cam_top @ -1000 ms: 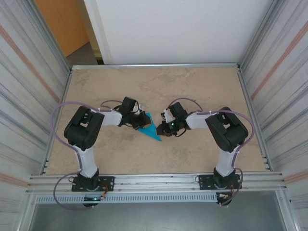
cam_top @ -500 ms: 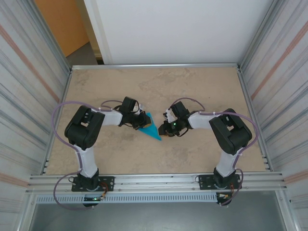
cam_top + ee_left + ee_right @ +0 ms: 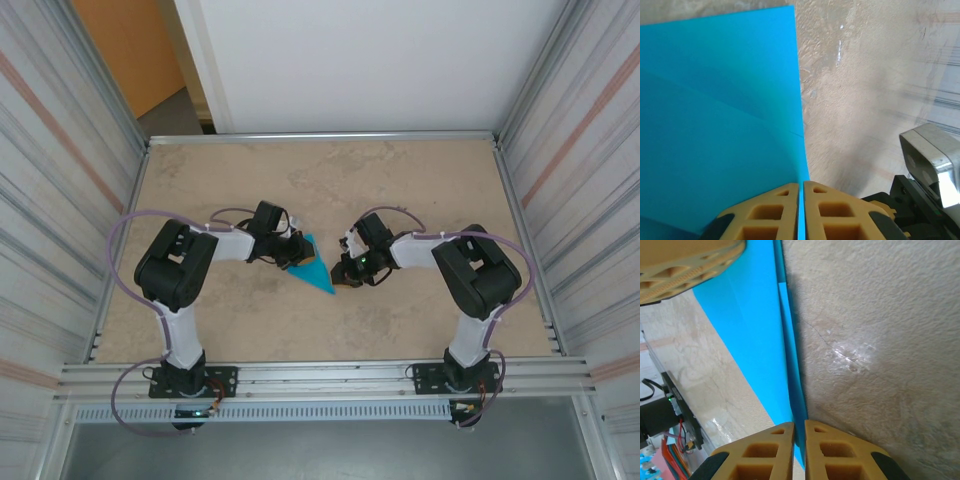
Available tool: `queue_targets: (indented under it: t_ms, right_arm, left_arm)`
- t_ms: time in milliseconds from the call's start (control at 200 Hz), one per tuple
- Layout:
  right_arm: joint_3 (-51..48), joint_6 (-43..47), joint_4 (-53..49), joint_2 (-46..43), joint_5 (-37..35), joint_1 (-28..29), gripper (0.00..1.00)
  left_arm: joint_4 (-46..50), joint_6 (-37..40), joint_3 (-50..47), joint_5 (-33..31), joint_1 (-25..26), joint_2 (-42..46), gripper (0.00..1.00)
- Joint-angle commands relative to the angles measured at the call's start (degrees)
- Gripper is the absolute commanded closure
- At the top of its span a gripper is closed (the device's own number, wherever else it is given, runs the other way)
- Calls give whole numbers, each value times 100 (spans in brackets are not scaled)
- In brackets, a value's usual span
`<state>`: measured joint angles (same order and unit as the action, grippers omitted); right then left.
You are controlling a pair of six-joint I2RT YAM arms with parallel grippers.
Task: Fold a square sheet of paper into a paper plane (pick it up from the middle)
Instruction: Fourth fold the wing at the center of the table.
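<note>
Paper [image 3: 314, 267]: teal sheet, already creased into a pointed, layered shape. Sits mid-table [image 3: 420, 190] betw. the two arms, tip aimed toward the near edge.
L gripper [image 3: 296, 254]: fingers closed flat on the paper's left edge. Its wrist cam shows just a thin teal line betw. the pads [image 3: 775, 210].
R gripper [image 3: 340, 278]: slightly open, fingers around the opp. side low down by the tip, not pinching yet. In its wrist cam the layered edge runs straight into the slit betw. its fingers.
Why both sides: thin paper flops w/ one grip. Two pinches on opp. edges keep it taut so a crease can be set or flaps lined up, I reckon.
Layers: R wrist cam shows a narrower strip lying along the main sheet's edge. That's a fold, prob. what the R grip will press.
Contact w/ table: can't tell if the paper lies flat or is lifted a bit. Shadow beside it hints at a raised edge.
Stage: looks partway, pointed but no finished dart w/ wings yet.
Risk: both grips sit at the very edge, so pulling apart too hard could tear it or let it slip out.
</note>
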<state>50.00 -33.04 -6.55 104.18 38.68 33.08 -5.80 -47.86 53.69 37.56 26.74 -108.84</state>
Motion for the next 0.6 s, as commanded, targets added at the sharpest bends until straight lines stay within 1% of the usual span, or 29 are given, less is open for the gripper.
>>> queue_targets:
  t_ms: [0,95,190,306,411,496,596]
  right_arm:
    - [36,-24,-179,154,44,56,86]
    - [44,-19,-204,143,19,53,86]
    - [29,-19,-235,-73,-59,36,84]
    - [-44,-3,-288,-565,-428,-7,79]
    - [-11,80,-397,-853,-777,-4,77]
    - [113,141,-391,-816,-638,37,78]
    - [348,174,-340,-598,-453,230,81]
  left_arm:
    - [-15,22,14,100,15,-34,87]
    - [-26,14,19,111,11,-41,87]
    - [-18,22,19,120,10,-50,87]
    - [-17,22,14,120,9,-44,87]
    - [-26,30,8,129,9,-33,87]
    - [-34,25,0,129,-2,-19,87]
    - [-42,33,-5,129,-7,-24,87]
